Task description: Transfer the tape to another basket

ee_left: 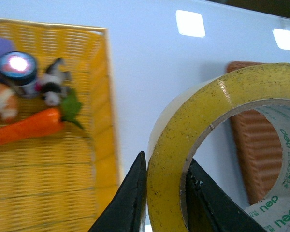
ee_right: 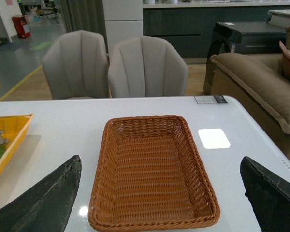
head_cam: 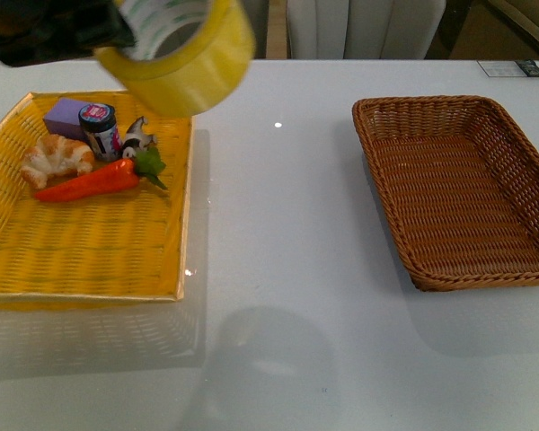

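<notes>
My left gripper point(ee_left: 165, 193) is shut on the tape point(ee_left: 217, 140), a wide yellowish roll with a white core and green print. One finger is inside the core, the other outside the wall. In the front view the tape point(head_cam: 184, 58) hangs high above the far right corner of the yellow basket point(head_cam: 90, 260), with the dark left arm at the top left. The brown wicker basket point(head_cam: 391, 215) lies empty at the right; it also shows in the right wrist view point(ee_right: 99, 193) and partly in the left wrist view point(ee_left: 253, 159). My right gripper point(ee_right: 159, 193) is open, its fingers wide apart on the near side of the brown basket.
The yellow basket holds a croissant point(head_cam: 56, 157), a carrot point(head_cam: 94, 180), a small dark jar point(head_cam: 99, 130), a purple block point(head_cam: 67, 112) and a small black-and-white figure point(head_cam: 136, 135). White table point(head_cam: 278, 269) lies between the baskets. Chairs point(ee_right: 147, 67) stand beyond the far edge.
</notes>
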`<action>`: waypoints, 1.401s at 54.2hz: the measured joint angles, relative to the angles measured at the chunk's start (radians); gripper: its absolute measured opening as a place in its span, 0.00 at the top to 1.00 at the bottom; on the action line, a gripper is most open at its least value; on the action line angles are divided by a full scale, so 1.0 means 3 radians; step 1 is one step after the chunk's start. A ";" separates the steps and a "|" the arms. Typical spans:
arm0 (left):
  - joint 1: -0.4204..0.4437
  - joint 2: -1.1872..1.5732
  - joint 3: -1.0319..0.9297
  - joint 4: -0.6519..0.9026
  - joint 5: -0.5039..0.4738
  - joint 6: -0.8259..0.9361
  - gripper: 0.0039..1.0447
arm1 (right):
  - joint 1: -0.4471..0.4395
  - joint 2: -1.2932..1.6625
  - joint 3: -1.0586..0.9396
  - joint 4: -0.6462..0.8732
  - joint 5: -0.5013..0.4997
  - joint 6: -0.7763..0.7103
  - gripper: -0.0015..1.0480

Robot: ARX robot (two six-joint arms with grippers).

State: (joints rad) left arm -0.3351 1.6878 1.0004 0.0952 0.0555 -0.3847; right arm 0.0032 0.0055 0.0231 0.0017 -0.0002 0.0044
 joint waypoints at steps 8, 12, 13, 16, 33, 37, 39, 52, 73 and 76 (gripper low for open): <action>-0.0384 -0.0033 0.0081 -0.0076 0.0078 -0.0099 0.86 | 0.0000 0.0000 0.0000 0.0000 0.0000 0.0000 0.09; -0.0557 -0.0060 0.0085 -0.0088 0.0089 -0.0140 0.86 | 0.0000 0.0000 0.0000 -0.0001 0.0000 0.0001 0.09; -0.0576 -0.0062 0.0085 -0.0088 0.0089 -0.0142 0.86 | 0.0000 0.0000 0.0000 -0.0001 0.0000 0.0001 0.09; -0.0668 -0.0080 0.0084 -0.0090 0.0076 -0.0142 0.86 | 0.0000 0.0000 0.0000 0.0000 0.0000 0.0001 0.09; -0.0872 -0.0123 0.0015 -0.0107 0.0053 -0.0062 0.86 | 0.0080 0.0813 0.0500 -0.1016 -0.0031 0.0774 0.09; -0.0895 -0.0130 0.0003 -0.0109 0.0075 -0.0051 0.86 | 0.0125 0.1537 0.0772 -0.0866 -0.0233 0.1404 0.09; -0.0900 -0.0130 -0.0005 -0.0114 0.0076 -0.0042 0.86 | 0.0134 0.1757 0.0838 -0.0652 -0.0392 0.1665 0.09; -0.0899 -0.0156 -0.0011 -0.0150 0.0102 -0.0039 0.86 | 0.0258 0.2860 0.0835 0.0868 -0.1174 0.2675 0.09; -0.0896 -0.0188 -0.0023 -0.0170 0.0159 -0.0041 0.86 | 0.0704 0.3830 0.1078 0.1902 -0.1362 0.2920 0.09; -0.0896 -0.0191 -0.0024 -0.0170 0.0163 -0.0041 0.86 | 0.0736 0.3910 0.1116 0.1961 -0.1375 0.2920 0.09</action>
State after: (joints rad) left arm -0.6041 1.6306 0.9932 0.0441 0.1043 -0.3969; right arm 0.2241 1.1786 0.3580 0.5900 -0.4126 0.8803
